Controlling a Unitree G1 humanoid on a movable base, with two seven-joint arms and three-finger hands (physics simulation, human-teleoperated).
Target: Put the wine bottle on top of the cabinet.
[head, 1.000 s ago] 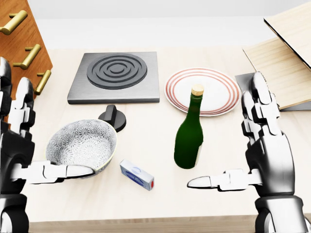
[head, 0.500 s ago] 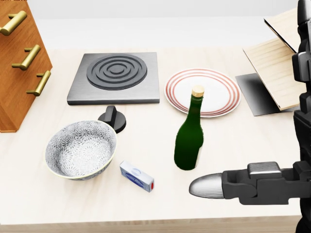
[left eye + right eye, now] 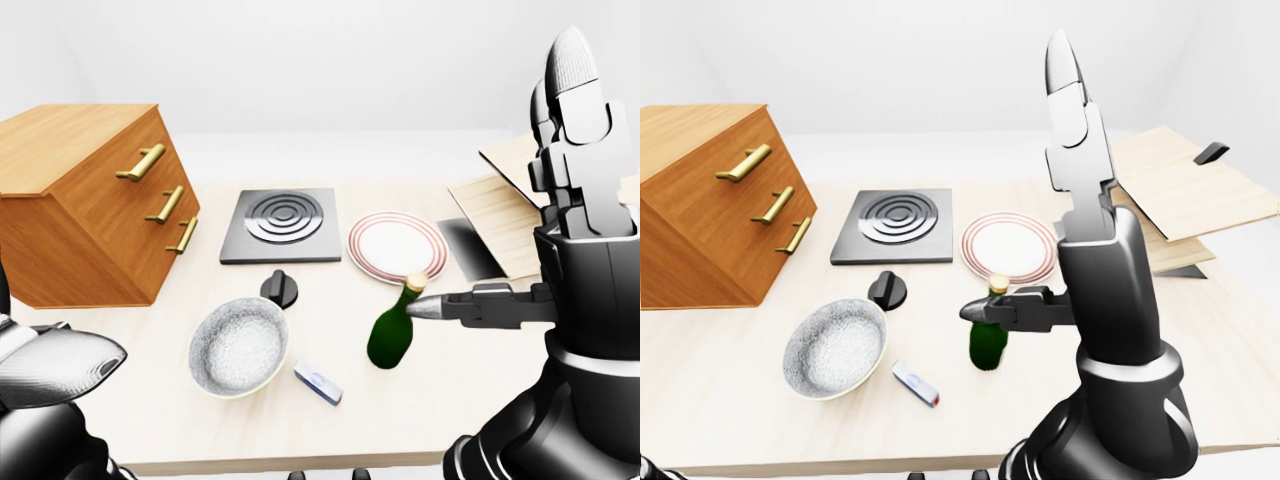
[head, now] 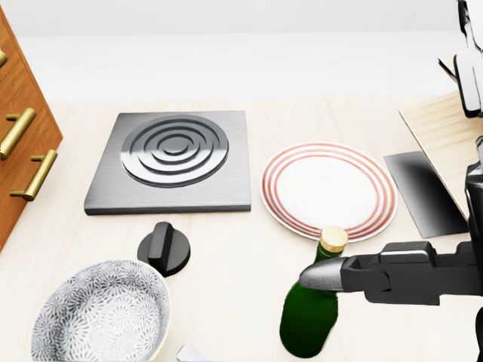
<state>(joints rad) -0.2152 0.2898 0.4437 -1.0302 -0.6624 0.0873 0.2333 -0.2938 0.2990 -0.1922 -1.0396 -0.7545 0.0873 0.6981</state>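
The green wine bottle (image 3: 390, 338) with a cork stands upright on the light wooden table (image 3: 130, 420), just below the striped plate. My right hand (image 3: 545, 240) is open: its fingers (image 3: 572, 70) point straight up and its thumb (image 4: 324, 275) reaches left to the bottle's neck, across it in the head view. No fingers close round the bottle. The wooden cabinet (image 3: 90, 205) with brass handles stands at the left, its flat top (image 3: 70, 135) bare. Only a rounded part of my left hand (image 3: 55, 365) shows at the bottom left of the left-eye view.
A grey hob plate (image 3: 280, 225), a black knob (image 3: 280, 288), a patterned bowl (image 3: 238, 348), a red-ringed plate (image 3: 397, 247) and a small blue-white box (image 3: 318, 383) lie on the table. Wooden boards (image 3: 1180, 195) and a dark sheet (image 4: 423, 188) lie at the right.
The head view has shifted, so things sit lower and nearer. My right hand rose and its thumb came to the bottle's neck. My left hand left the head view.
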